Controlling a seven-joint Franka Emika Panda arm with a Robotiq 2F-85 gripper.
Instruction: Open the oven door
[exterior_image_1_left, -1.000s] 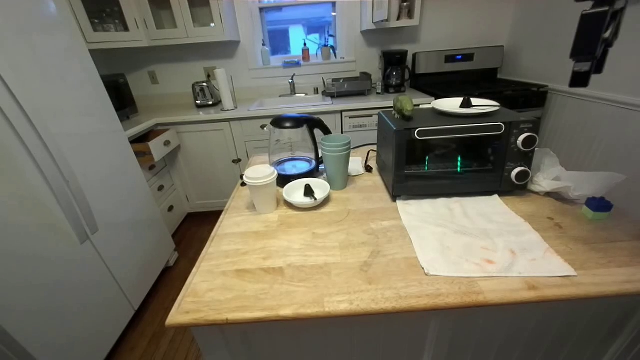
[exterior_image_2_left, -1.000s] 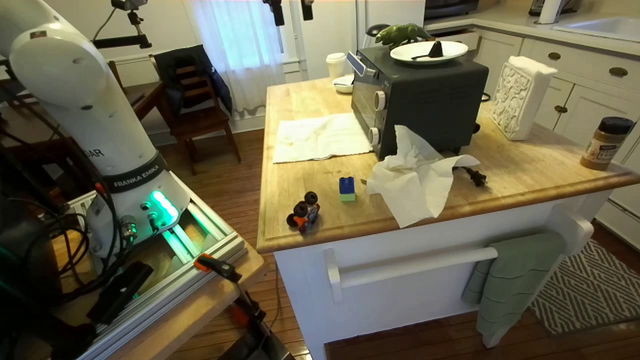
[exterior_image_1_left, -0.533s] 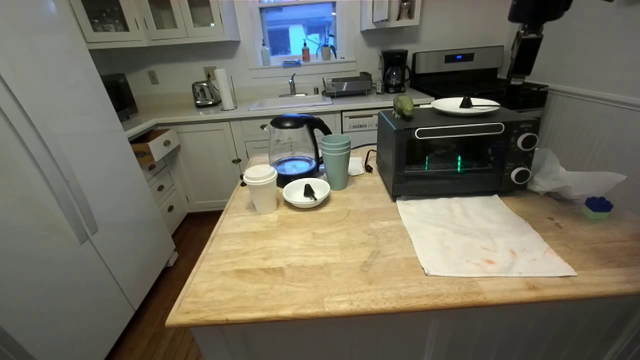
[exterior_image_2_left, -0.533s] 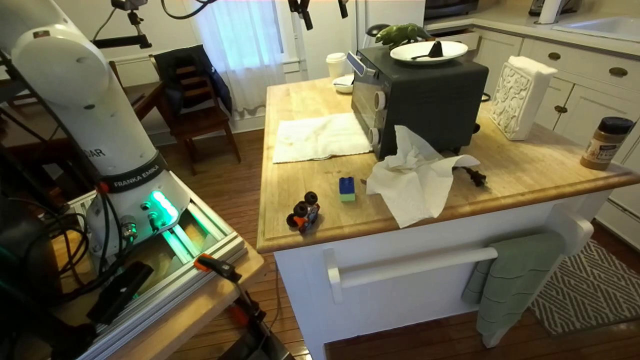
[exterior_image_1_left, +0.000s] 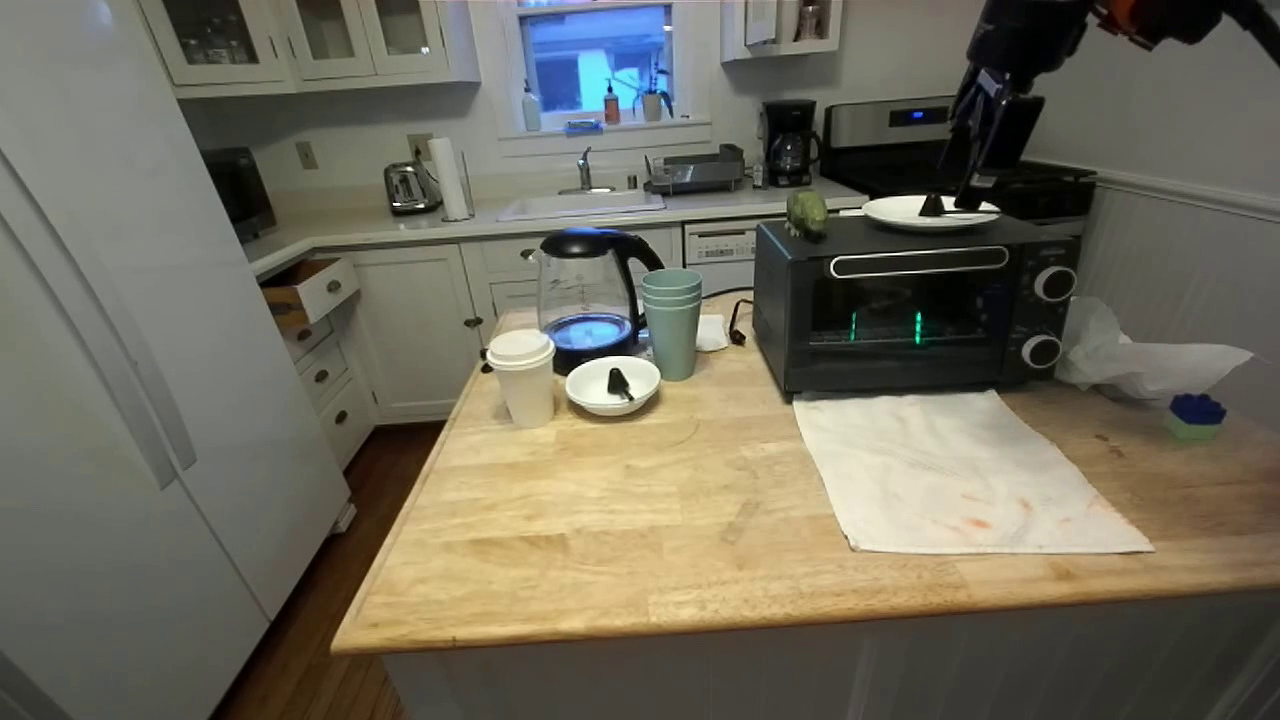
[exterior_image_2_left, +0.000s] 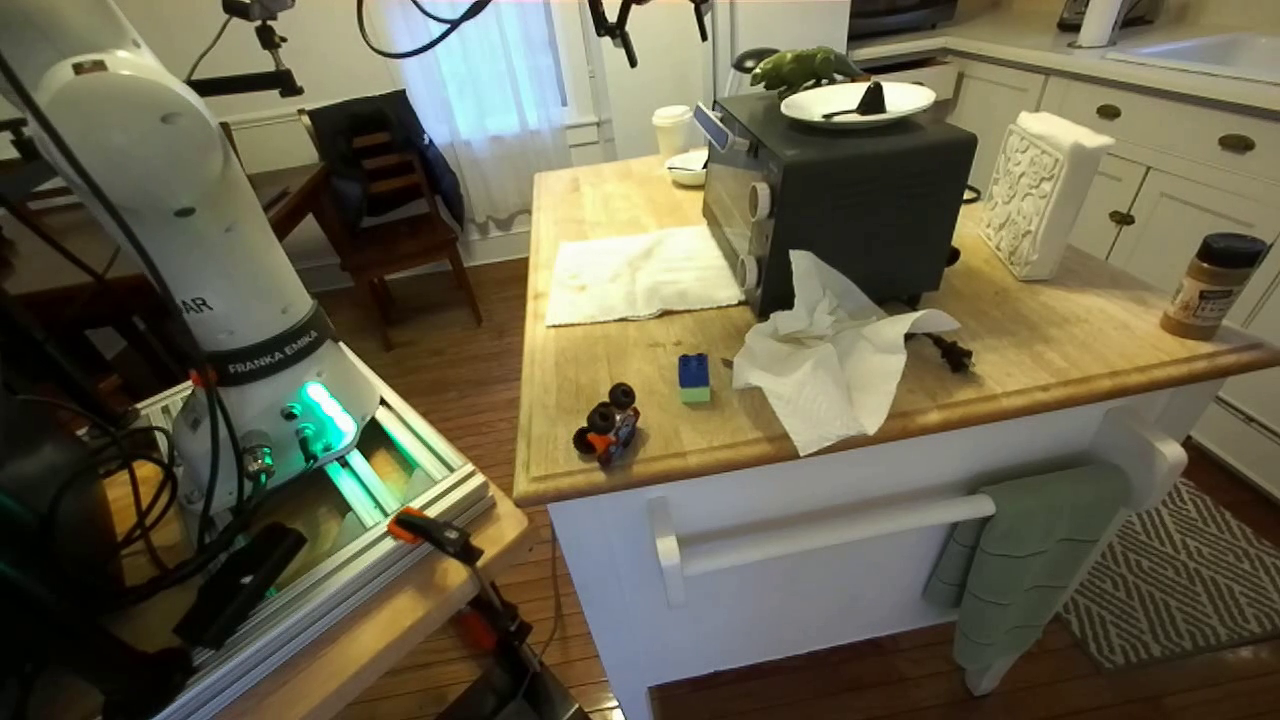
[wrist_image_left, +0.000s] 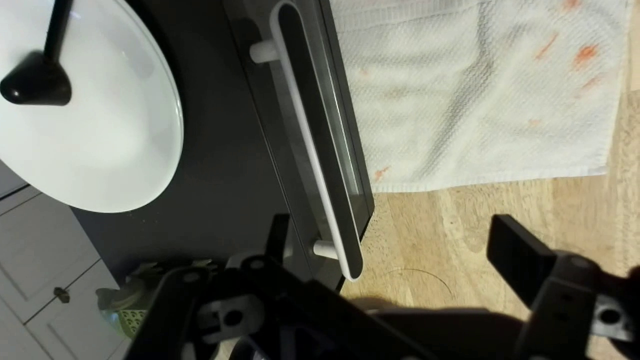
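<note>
The small black toaster oven (exterior_image_1_left: 775, 320) stands on the wooden island. Its dark glass oven door (exterior_image_1_left: 900, 310) is shut; in an exterior view the door front is seen edge-on (exterior_image_2_left: 728, 200). The bar handle (exterior_image_1_left: 920, 262) runs along the door's top edge and also shows in the wrist view (wrist_image_left: 320, 145). My gripper (exterior_image_1_left: 965, 185) is open and empty, in the air above the oven's front. Its fingertips also show at the top of an exterior view (exterior_image_2_left: 667, 45). In the wrist view my fingers (wrist_image_left: 395, 240) are wide apart, with the handle's lower end between them, untouched.
A white plate (exterior_image_1_left: 890, 212) with a black utensil and a green dinosaur figure (exterior_image_2_left: 805, 68) sit on the oven top. A white towel (exterior_image_1_left: 960, 470) lies before the door. A kettle (exterior_image_1_left: 590, 290), green cups (exterior_image_1_left: 673, 330) and crumpled paper (exterior_image_2_left: 830, 350) are nearby.
In an exterior view my gripper has moved left and down, from the upper right to above the oven, and has tilted. The oven door and the other things have not moved.
</note>
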